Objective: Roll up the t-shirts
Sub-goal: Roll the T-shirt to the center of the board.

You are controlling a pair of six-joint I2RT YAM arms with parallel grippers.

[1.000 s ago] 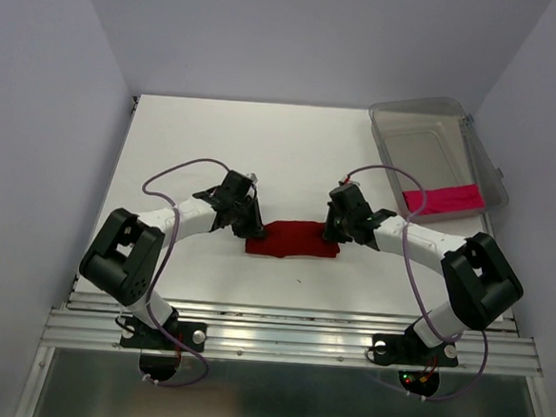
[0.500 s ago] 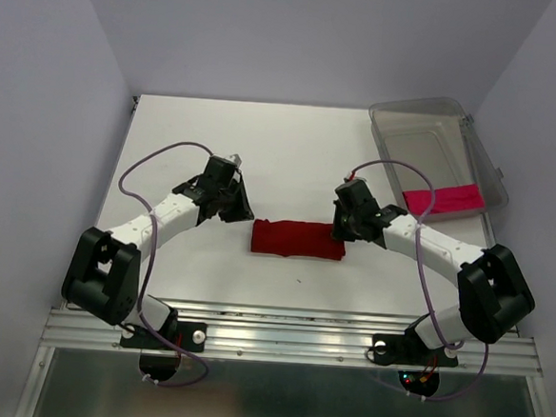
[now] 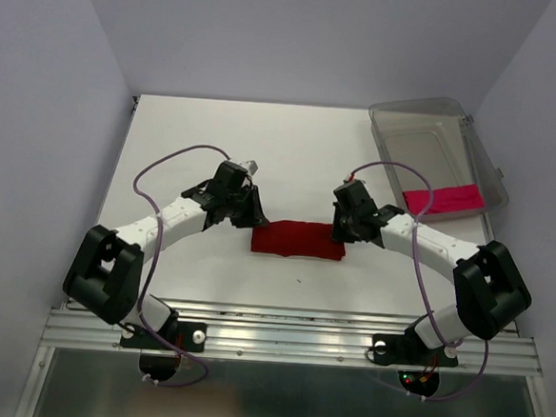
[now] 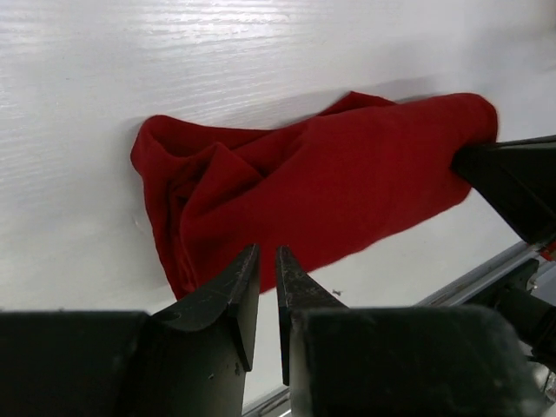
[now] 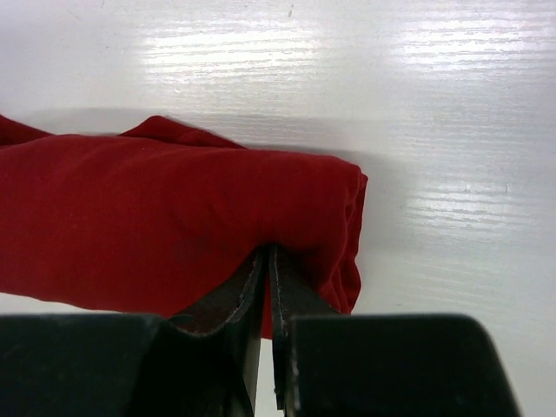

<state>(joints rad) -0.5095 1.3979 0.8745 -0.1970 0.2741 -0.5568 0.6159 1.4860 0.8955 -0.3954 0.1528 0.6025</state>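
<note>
The crimson t-shirt [image 3: 297, 239] lay rolled on the desk [image 3: 291, 152], with the pink t-shirt [image 3: 441, 199] off to its right in the clear bin [image 3: 426, 133]. The left gripper [image 4: 268, 280] hung at the roll's left end, jaws nearly closed on nothing. The right gripper [image 5: 267, 265] pinched cloth at the roll's right end. The loose left end could unroll if tugged. No writing was readable.

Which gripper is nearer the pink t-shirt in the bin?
Right. The right gripper sits at the right end of the red t-shirt, closer to the pink t-shirt in the clear bin. The left gripper is at the red t-shirt's left end.
</note>
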